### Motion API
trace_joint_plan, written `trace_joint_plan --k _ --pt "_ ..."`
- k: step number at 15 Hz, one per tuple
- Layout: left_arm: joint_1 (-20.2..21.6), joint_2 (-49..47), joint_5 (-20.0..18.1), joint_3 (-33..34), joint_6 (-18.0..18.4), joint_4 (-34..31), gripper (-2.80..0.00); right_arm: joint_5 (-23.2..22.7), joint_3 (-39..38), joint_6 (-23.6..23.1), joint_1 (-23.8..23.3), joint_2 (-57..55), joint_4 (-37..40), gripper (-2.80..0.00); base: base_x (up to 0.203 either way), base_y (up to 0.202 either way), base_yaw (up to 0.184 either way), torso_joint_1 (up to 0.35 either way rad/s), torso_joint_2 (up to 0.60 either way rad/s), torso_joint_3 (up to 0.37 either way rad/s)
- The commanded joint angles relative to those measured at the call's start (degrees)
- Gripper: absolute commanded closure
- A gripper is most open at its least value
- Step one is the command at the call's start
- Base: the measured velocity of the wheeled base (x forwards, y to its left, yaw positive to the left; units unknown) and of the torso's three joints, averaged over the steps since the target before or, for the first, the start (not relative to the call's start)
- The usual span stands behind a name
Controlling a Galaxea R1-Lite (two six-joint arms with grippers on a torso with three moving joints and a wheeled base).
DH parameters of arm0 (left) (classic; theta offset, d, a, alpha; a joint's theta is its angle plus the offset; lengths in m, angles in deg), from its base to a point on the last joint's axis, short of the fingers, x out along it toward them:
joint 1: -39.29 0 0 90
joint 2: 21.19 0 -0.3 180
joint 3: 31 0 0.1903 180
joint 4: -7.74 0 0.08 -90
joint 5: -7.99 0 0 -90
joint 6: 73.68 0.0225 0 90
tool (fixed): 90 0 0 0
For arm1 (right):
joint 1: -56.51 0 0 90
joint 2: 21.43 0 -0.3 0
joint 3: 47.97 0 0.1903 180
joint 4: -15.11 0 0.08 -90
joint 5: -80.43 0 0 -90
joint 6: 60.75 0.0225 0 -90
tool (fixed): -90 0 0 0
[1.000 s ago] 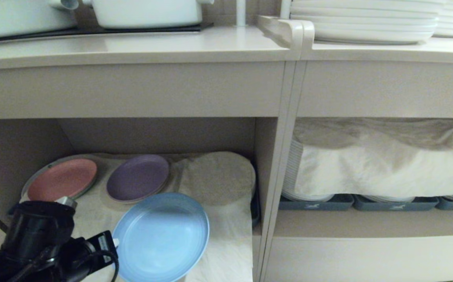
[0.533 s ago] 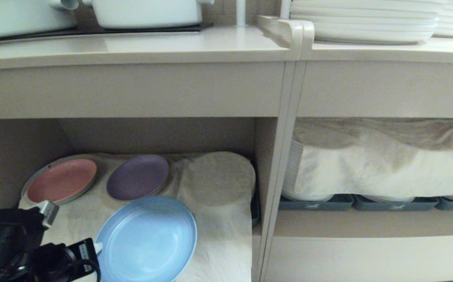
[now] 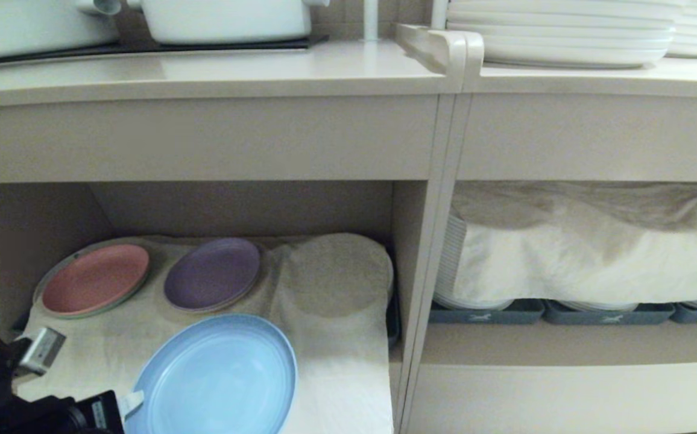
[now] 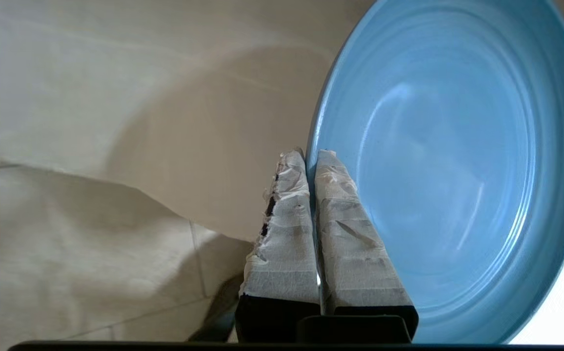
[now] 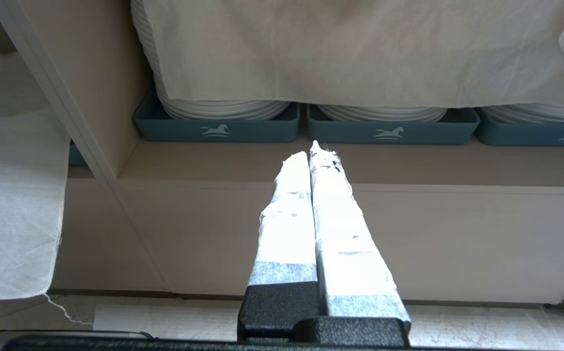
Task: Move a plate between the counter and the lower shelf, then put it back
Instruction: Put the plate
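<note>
Seemingly, left gripper pinches the half-cropped plate.

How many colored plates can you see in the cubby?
3: the pink plate back left, the purple plate beside it, the blue plate in front, pinched by the left tool. The cloth may hide more.

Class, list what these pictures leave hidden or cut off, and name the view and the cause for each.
- Plate: near edge cut off by the head view's bottom border.
- Round bump in the lower shelf: cloth hides what lies beneath.
- Left gripper: mostly outside the head view.
- Right gripper: absent from the head view.
</note>
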Motion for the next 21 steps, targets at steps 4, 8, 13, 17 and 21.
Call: trace_joint_plan --k 4,8,13,17,21 --pt "1.22 1.12 -1.31 0.12 -0.41 -1.62 0.00 0.01 0.00 0.04 0.00 0.02 0.01 0.00 0.000 0.000 0.000 0.000 0.00 0.000" --pt "1.22 1.20 -1.66 0.02 -0.59 -2.65 0.00 0.01 0.00 0.04 0.00 0.02 0.01 0.00 0.000 0.000 0.000 0.000 0.00 0.000" --pt "1.22 1.20 -1.65 -0.05 -0.68 -2.65 0.00 0.01 0.00 0.04 0.00 0.02 -0.07 0.00 0.000 0.000 0.000 0.000 0.00 0.000" --pt "1.04 1.12 -1.65 -0.04 -0.59 -2.65 0.00 0.01 0.00 0.04 0.00 0.02 -0.03 0.00 0.000 0.000 0.000 0.000 0.00 0.000" --pt "1.04 1.12 -1.65 0.02 -0.59 -2.65 0.00 0.01 0.00 0.04 0.00 0.02 0.01 0.00 0.000 0.000 0.000 0.000 0.00 0.000"
